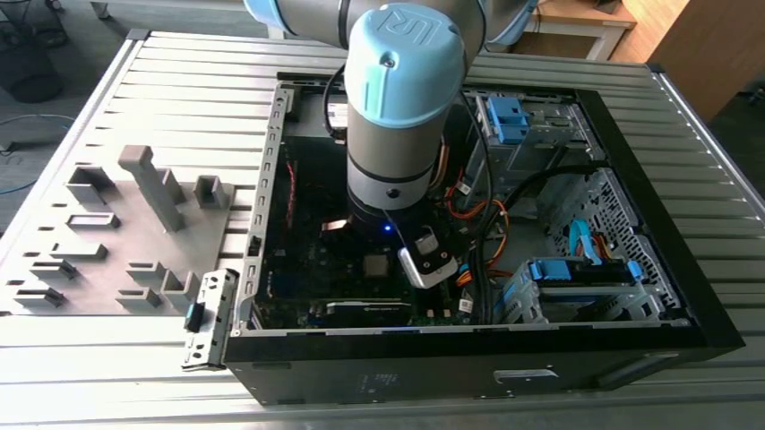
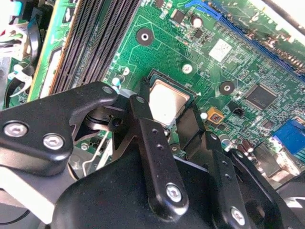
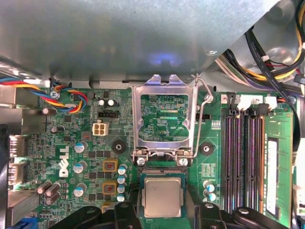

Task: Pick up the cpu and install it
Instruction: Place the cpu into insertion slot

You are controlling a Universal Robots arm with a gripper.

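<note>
The cpu (image 3: 162, 196) lay in its socket (image 3: 162, 175) mid-motherboard (image 3: 209, 167), the gripper (image 2: 164, 113) astride it, gripping or released I couldn't tell, and any sideways drag risked skewing the chip in its seat.

Bright light on motherboard (image 3: 62, 129), deep shadow inside computer case (image 1: 418, 381)

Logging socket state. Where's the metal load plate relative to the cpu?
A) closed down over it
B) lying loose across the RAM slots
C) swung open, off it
C: in the first wrist view the load plate is flipped open on its hinge, with the board showing through its window, and the cpu has its metal face uncovered.
</note>
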